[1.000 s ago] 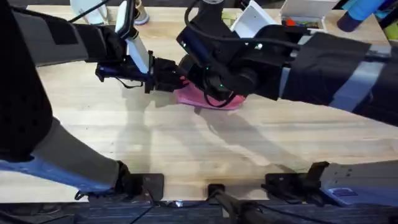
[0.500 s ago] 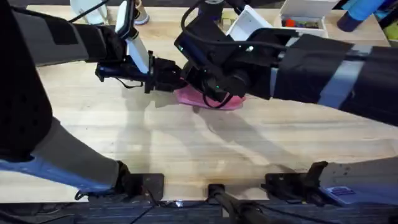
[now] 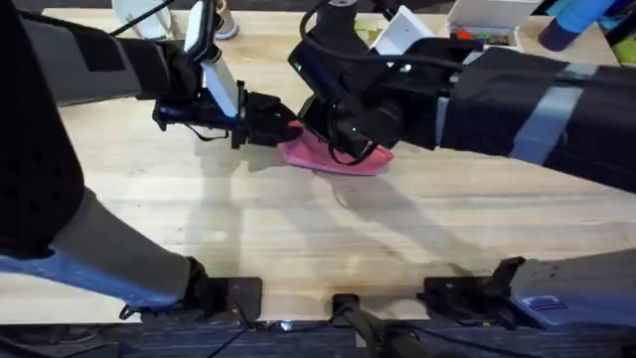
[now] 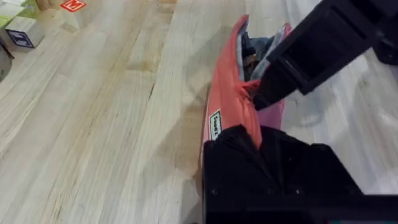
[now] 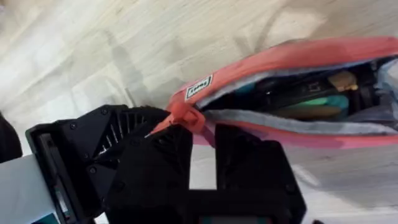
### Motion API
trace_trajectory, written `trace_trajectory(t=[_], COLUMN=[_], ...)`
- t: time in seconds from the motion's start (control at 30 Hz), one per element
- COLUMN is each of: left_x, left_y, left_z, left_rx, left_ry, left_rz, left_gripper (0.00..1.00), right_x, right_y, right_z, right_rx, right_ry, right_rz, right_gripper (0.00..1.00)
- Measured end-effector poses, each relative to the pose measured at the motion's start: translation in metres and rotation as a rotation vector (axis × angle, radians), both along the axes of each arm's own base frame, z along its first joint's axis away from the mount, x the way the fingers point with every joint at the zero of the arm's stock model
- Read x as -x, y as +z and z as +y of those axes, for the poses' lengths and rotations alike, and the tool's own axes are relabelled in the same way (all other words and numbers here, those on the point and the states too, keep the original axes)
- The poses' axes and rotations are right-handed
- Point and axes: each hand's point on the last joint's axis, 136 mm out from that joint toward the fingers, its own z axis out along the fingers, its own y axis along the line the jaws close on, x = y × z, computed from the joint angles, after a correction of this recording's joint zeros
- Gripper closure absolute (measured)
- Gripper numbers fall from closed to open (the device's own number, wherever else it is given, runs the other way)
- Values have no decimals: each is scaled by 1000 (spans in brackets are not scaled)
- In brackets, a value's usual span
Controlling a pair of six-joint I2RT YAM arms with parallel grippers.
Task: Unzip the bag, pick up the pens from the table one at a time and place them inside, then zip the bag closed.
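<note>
— Compared with 1 second ago, what differs?
— Slightly more of the bag (image 3: pixel 338 159) shows below the right arm, which has shifted a little toward the far side of the table (image 3: pixel 298 249); the left arm looks unmoved.

— Where is the pouch?
— Lying on the table near its middle, between the 2 grippers. Its zipper is open along most of its length, showing grey lining and dark and teal things inside, too cramped to name.

— Any writing?
— 1 small white tag (image 4: pixel 215 124) sits on the pink side near the closed end; its dark lettering is too small to read. Far off on the table, small blocks (image 4: pixel 25 31) carry coloured marks, 1 red.

— And the grippers?
— The left gripper (image 4: pixel 261 146) is clamped on the pouch's end. The right gripper (image 5: pixel 200 127) is closing on the pink zipper pull (image 5: pixel 185 116) between its black fingers.

— Anything beyond?
— 1 white box (image 3: pixel 402 30) lies at the far edge.
</note>
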Motion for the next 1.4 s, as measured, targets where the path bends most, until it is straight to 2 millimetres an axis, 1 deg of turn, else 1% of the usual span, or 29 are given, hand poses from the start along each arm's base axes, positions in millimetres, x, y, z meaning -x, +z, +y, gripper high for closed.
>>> trace_trajectory(t=[0.07,0.1,0.13,0.17,0.2,0.43,0.5,0.57,0.67,0.77,0.8,0.87,1.0,1.1,1.2,1.27,1.33,1.4], left_x=[0,0,0,0,0,0,0,0,0,0,0,0,0,0,0,0,0,0], left_y=[0,0,0,0,0,0,0,0,0,0,0,0,0,0,0,0,0,0], left_z=[0,0,0,0,0,0,0,0,0,0,0,0,0,0,0,0,0,0], left_rx=[0,0,0,0,0,0,0,0,0,0,0,1,1,1,1,1,1,1], left_ry=[0,0,0,0,0,0,0,0,0,0,0,0,-1,1,1,1,1,1], left_rz=[0,0,0,0,0,0,-1,-1,0,0,1,0,0,0,1,1,1,1], left_gripper=[958,958,958,958,957,958,958,958,958,958,958,958,958,958,958,958,958,958], right_x=[0,0,-1,-1,-1,-1,-5,-7,-12,-13,-15,-13,-1,3,2,-1,-6,-11], right_y=[0,0,0,1,1,1,5,12,28,42,43,35,18,13,17,25,35,44], right_z=[0,0,0,1,1,1,5,7,10,4,-11,-25,-56,-82,-107,-122,-133,-138], right_rx=[-1,-2,-3,-5,-6,-6,-11,-18,-28,-16,21,64,152,203,226,229,223,218], right_ry=[0,0,0,-3,-3,2,33,61,108,143,144,136,116,74,21,-11,-36,-34], right_rz=[0,-1,-2,-2,-2,-4,-31,-62,-120,-160,-151,-111,-5,57,76,66,36,2], right_gripper=[793,832,904,952,962,969,969,970,971,969,969,969,969,970,971,971,971,971])
